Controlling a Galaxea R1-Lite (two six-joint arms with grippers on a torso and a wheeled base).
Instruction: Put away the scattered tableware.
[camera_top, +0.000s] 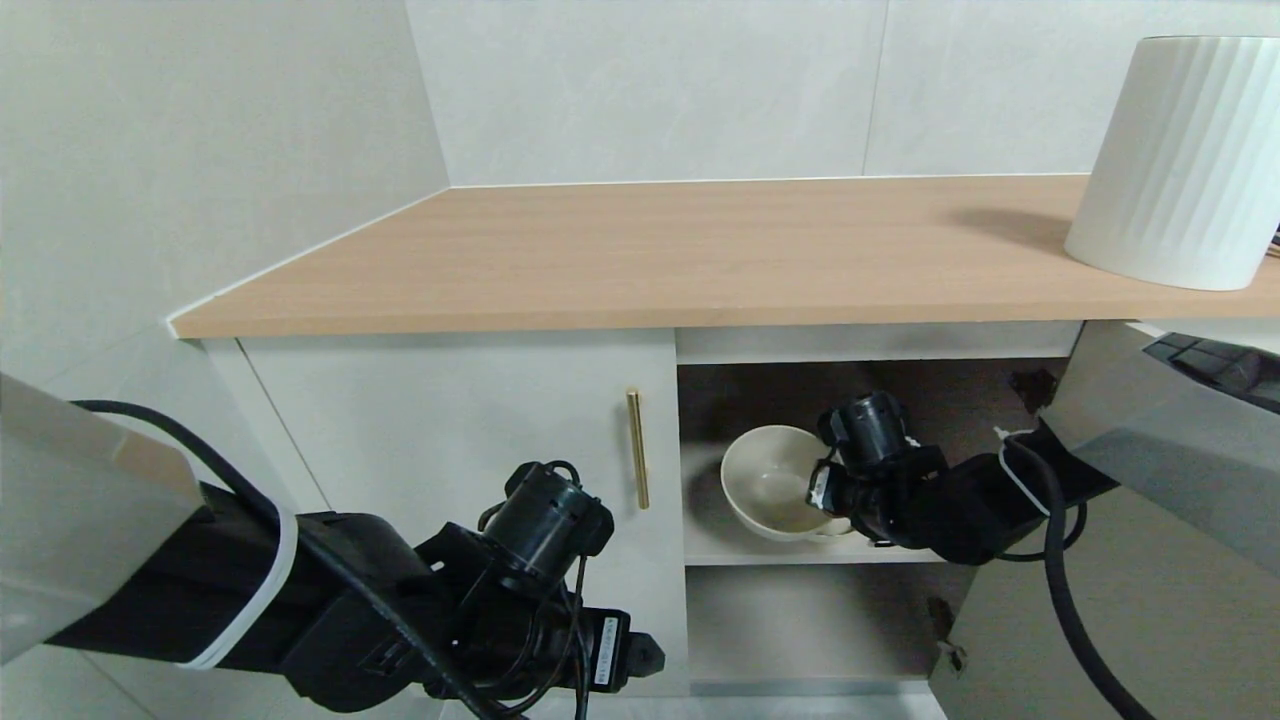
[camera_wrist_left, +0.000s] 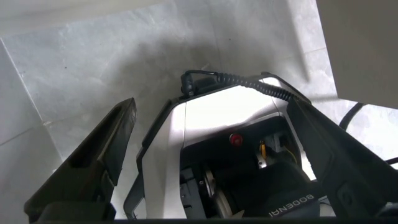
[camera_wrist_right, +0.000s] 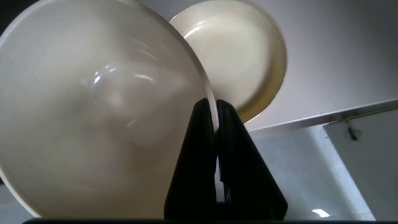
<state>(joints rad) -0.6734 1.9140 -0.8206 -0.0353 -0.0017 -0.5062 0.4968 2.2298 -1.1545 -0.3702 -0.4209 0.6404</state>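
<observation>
Head view: where is the bowl (camera_top: 770, 482) located?
– On the cupboard shelf (camera_top: 715, 552), its rim pinched by the right gripper (camera_top: 822, 490).
– And the left gripper (camera_wrist_left: 211, 124)?
– Jaws are spread; it is held low beside the closed door (camera_top: 450, 430).

Head camera: sitting high, looking forward and down from moderate distance at round cream ceramic bowl (camera_top: 770, 485). Taking in light wooden countertop (camera_top: 640, 250) above bowl and open white cabinet (camera_top: 800, 552) around it.

Right wrist camera: pressing right up against bowl (camera_wrist_right: 93, 118), looking along black right gripper (camera_wrist_right: 214, 106) pinching bowl rim. Sharing bowl and cabinet interior with head view.

Left wrist camera: sitting well left of bowl and lower, looking between spread fingers of left gripper (camera_wrist_left: 211, 104), facing pale tiled surface (camera_wrist_left: 93, 68).
</observation>
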